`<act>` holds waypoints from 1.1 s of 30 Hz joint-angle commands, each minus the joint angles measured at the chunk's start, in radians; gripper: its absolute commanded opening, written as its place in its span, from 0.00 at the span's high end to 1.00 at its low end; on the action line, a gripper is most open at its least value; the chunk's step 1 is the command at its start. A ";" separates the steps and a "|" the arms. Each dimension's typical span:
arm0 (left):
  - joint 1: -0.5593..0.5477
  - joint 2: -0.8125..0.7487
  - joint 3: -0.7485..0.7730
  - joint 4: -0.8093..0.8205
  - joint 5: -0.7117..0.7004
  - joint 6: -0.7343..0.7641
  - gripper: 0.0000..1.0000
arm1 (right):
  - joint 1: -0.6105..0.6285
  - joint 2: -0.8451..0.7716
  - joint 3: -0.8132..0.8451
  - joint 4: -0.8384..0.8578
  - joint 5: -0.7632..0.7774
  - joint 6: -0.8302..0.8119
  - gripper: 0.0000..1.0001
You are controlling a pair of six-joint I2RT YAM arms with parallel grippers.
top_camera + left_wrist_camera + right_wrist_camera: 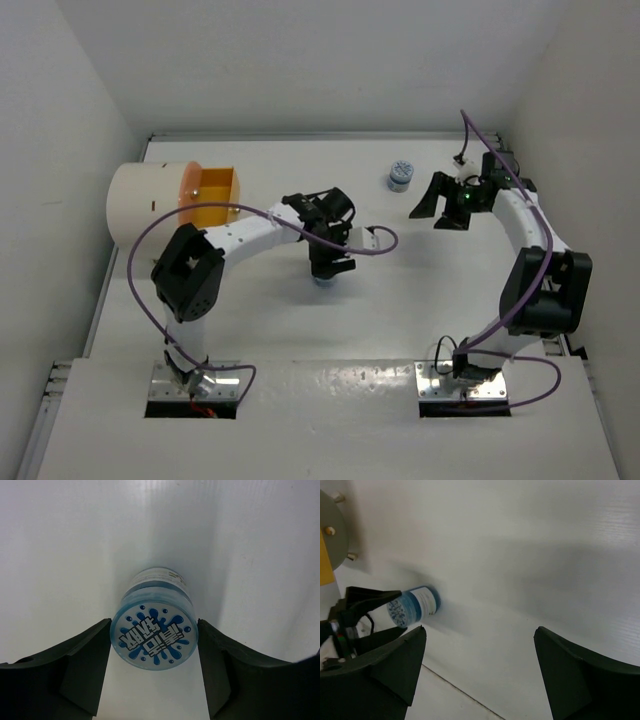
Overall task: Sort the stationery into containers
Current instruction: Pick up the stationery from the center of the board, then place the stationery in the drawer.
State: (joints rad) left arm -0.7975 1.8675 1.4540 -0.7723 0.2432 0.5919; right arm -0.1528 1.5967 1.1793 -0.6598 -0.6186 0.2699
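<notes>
A small round blue-and-white piece (pixel 154 637) is held just above the white table mid-way between the arms. My left gripper (pixel 154 625) reaches down over it, with a black finger pressed against each side of its splash-printed lid. From above only a sliver of this piece (pixel 324 283) shows under the left gripper (pixel 326 268). The right wrist view shows the same piece (pixel 422 604) at its left. A second blue-and-white piece (pixel 400 177) stands at the back. Just right of it, my right gripper (pixel 437 210) hovers open and holds nothing. The cream drum (pixel 145 200) has an orange drawer (pixel 215 195) pulled out.
The drum lies at the back left against the wall, its knobbed face (pixel 329 530) showing in the right wrist view. White walls close in the table on the left, back and right. Purple cables loop from both arms.
</notes>
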 commanded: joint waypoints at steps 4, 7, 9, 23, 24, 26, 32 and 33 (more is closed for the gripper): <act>0.083 -0.137 0.427 -0.281 0.051 0.089 0.79 | 0.019 0.012 0.037 0.019 -0.036 0.000 0.13; 0.119 -0.168 0.528 -0.364 0.016 0.095 0.85 | 0.035 0.020 0.045 0.020 -0.039 0.003 0.13; 0.158 -0.218 0.482 -0.291 -0.068 0.063 0.90 | 0.039 0.026 0.052 0.022 -0.041 0.003 0.13; 0.581 -0.240 0.605 -0.373 -0.190 0.061 1.00 | 0.067 0.046 0.062 0.037 -0.050 0.003 0.13; 0.599 -0.226 0.615 -0.416 -0.159 0.098 1.00 | 0.067 0.048 0.063 0.035 -0.052 0.003 0.13; 0.658 -0.197 0.667 -0.464 -0.125 0.130 1.00 | 0.067 0.049 0.063 0.035 -0.053 0.000 0.13; 0.734 -0.125 0.701 -0.515 -0.070 0.215 1.00 | 0.068 0.055 0.063 0.034 -0.058 -0.001 0.13; 0.744 -0.120 0.694 -0.518 -0.055 0.229 1.00 | 0.068 0.055 0.060 0.034 -0.059 -0.001 0.13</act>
State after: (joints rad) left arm -0.0769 1.7615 2.1056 -1.2789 0.1276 0.7475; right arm -0.0933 1.6497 1.2015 -0.6529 -0.6514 0.2699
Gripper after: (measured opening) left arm 0.702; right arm 0.871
